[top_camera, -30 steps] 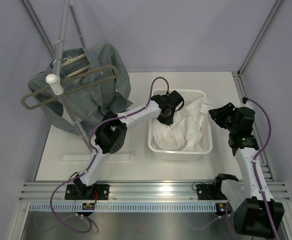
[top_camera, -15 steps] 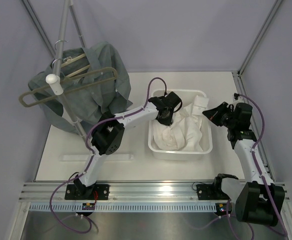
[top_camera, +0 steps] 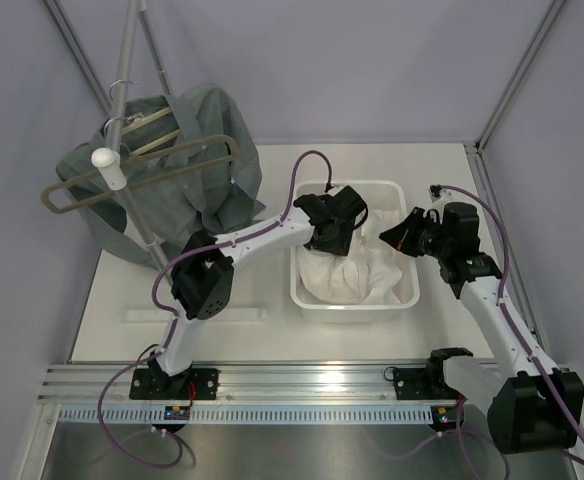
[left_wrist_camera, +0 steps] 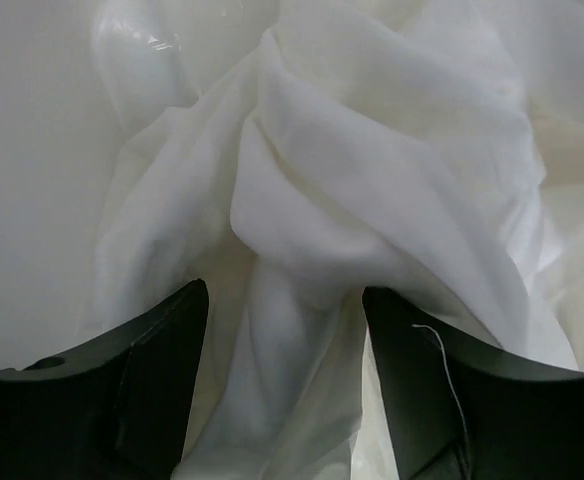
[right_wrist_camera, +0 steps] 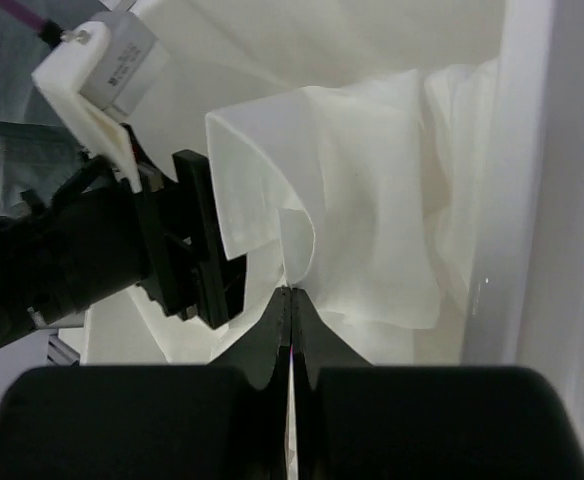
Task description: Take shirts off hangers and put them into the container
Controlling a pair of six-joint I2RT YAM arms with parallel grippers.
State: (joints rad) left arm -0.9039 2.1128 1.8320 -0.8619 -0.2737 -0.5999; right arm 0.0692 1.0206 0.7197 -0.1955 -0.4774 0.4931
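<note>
White thin cloth, a buttoned shirt (top_camera: 357, 272), lies crumpled inside the white rectangular plastic basket (top_camera: 382, 187). The basket stands on the right half of the pale bench (top_camera: 272, 165), roughly midway between its far and near edges. Both arms reach over it.

The left pincer (top_camera: 332, 235) hangs above the basket's left part, pointing down into it, its two dark fingers (left_wrist_camera: 162, 370) spread wide. From its wrist camera, a rounded fold of the white shirt (left_wrist_camera: 372, 150) bulges just beyond the fingertips. A strip of the same cloth shows in the gap between the jaws, which stand well apart on either side of it.

The right pincer (top_camera: 394, 238) sits over the basket's right part, close to the right-hand wall (right_wrist_camera: 527, 180). Its fingers are pressed flat together (no gap shows between them). Their tips meet the lower edge of a curled fold of the shirt (right_wrist_camera: 372, 200), which rises just above and to the right of them. Whether any of that thin cloth is nipped between the tips cannot be told.

At the bench's far-left corner, well apart from both pincers, a dull grey-green collared shirt (top_camera: 207, 130) hangs draped on a slim light-wood hanger (top_camera: 150, 122). It is beside a long grey looped rail (top_camera: 142, 178) and its slanted metal pole (top_camera: 127, 50).
</note>
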